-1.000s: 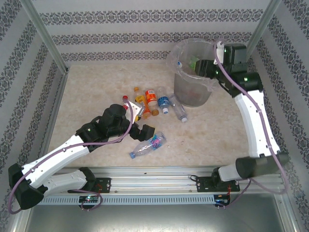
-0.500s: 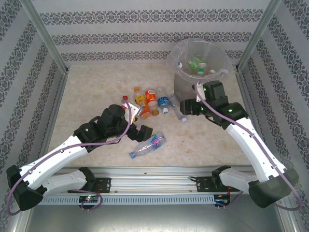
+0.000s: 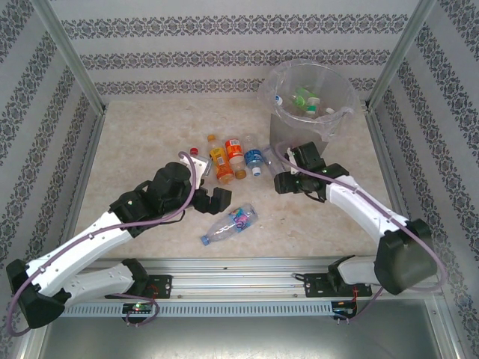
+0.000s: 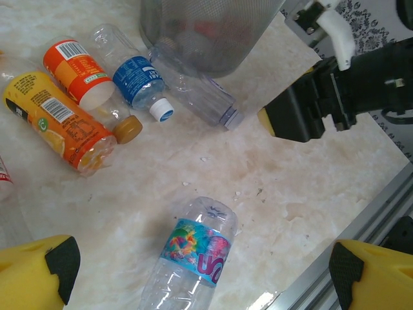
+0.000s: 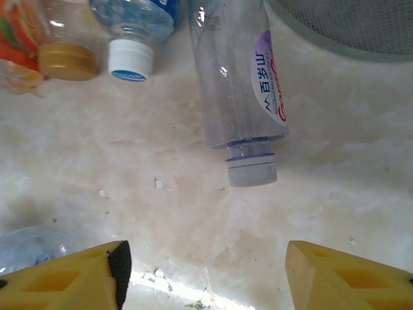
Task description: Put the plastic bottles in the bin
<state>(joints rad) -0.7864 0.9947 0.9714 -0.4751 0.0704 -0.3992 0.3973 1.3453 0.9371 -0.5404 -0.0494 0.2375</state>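
Observation:
The grey bin (image 3: 323, 127) stands at the back right, lined with a clear bag and holding several plastic bottles (image 3: 305, 97). More plastic bottles lie on the table: an orange one (image 3: 222, 163), a red-and-white one (image 3: 235, 149), a blue-labelled one (image 3: 254, 158) and a clear one (image 5: 239, 84) beside the bin. My right gripper (image 5: 206, 271) hovers open just short of that clear bottle's cap (image 5: 251, 171). My left gripper (image 4: 200, 278) is wide open above a clear bottle with a colourful label (image 4: 193, 252), which lies near the front edge.
A metal rail (image 3: 247, 265) runs along the table's front edge. Patterned walls and frame posts (image 3: 71, 56) close in the left, back and right sides. The right gripper (image 4: 303, 116) shows in the left wrist view, close to the bin's foot (image 4: 206, 32).
The right arm has swung from over the bin down to the table beside the clear bottle, its jaws a little narrower. The left gripper has shifted slightly left.

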